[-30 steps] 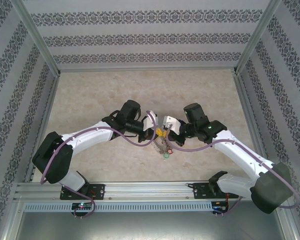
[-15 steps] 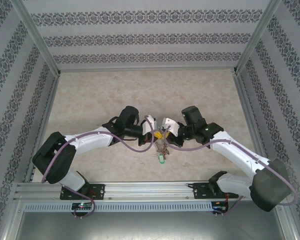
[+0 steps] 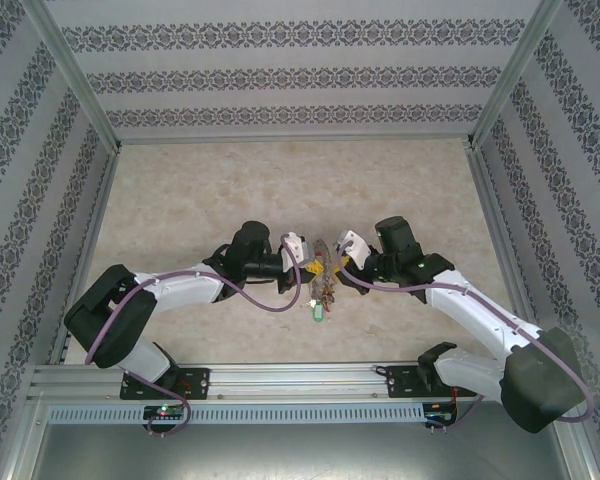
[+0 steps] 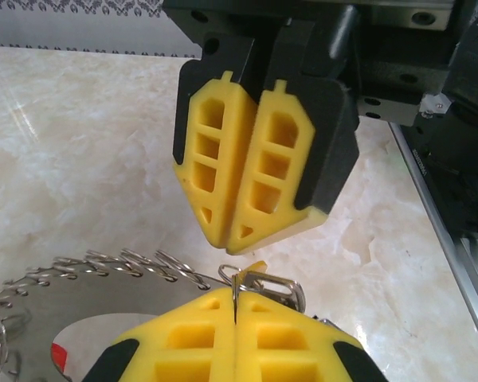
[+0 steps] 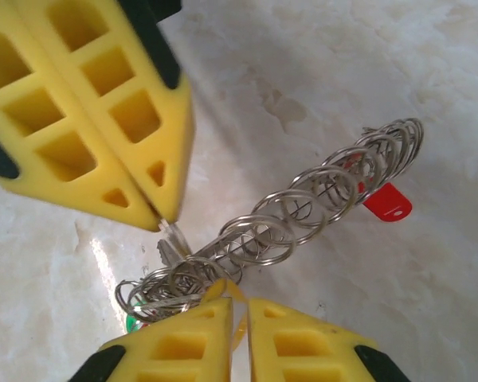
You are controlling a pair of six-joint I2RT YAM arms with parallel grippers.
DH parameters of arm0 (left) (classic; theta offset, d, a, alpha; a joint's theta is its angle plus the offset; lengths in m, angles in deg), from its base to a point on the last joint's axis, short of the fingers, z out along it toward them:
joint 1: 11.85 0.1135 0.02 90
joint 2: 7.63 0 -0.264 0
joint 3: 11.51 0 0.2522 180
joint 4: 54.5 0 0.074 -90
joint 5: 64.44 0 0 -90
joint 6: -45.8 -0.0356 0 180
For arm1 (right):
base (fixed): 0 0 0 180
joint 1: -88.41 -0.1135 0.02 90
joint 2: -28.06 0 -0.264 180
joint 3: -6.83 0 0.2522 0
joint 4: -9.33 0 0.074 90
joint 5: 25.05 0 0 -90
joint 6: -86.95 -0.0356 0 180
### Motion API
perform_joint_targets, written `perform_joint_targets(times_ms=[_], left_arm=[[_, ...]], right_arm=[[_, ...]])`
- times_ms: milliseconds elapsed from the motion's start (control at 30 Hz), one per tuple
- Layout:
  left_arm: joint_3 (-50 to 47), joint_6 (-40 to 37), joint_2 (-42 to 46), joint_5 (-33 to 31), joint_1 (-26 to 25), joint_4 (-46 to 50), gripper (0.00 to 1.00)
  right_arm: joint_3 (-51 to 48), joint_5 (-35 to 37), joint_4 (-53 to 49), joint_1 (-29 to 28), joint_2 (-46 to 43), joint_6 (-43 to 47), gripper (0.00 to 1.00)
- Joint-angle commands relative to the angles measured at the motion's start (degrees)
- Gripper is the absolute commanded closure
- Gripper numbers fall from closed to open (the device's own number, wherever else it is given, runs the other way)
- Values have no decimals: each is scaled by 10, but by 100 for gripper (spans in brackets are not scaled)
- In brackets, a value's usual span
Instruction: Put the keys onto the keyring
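The keyring point(image 3: 322, 290) hangs as a bundle of small silver rings between my two grippers at the middle of the table. My left gripper point(image 4: 236, 298) is shut on a thin metal edge of it, next to a silver clasp point(image 4: 283, 282). The ringed rim point(image 4: 103, 267) runs off to the left. My right gripper point(image 5: 240, 306) faces it tip to tip, its jaws slightly open around the yellow tag point(image 5: 227, 290) of one of the keys. The keyring point(image 5: 303, 207) stretches away diagonally, with a red tag point(image 5: 386, 203) at its far end and a green tag point(image 5: 131, 322) near my fingers.
The marble-look table point(image 3: 230, 190) is boxed in by patterned walls at the back and both sides. A metal rail point(image 3: 300, 380) carrying the arm bases runs along the near edge. The green tag point(image 3: 318, 313) dangles lowest, well in from that rail.
Both grippers have come down a little. The hanging bundle has swung slightly left. My right jaws, fully shut before, now sit a little apart on the yellow tag.
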Motion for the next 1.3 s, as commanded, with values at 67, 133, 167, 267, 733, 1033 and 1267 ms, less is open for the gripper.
perform_joint_targets(times_ms=[67,133,167,267,733,1033,1267], left_arm=[[-14,43,-3,17,-10,-92,100],[-17,63,-9,21,-10,-126,100],[-18,70,-12,22,-11,-137,100],[-17,75,-16,22,-11,-143,100],[-3,47,-4,10,-19,-89,100],[64,-45,-30,-11,-44,79,100],[176,-139,-97,-52,-97,264,100]], right_arm=[[-9,34,40,3,-18,-45,85],[-16,13,58,3,-44,-40,86],[-18,8,64,3,-55,-41,86],[-15,-54,69,2,-85,-23,84],[2,-38,44,-12,-30,35,72],[31,89,62,81,-36,-272,65],[54,148,-41,142,6,-395,62]])
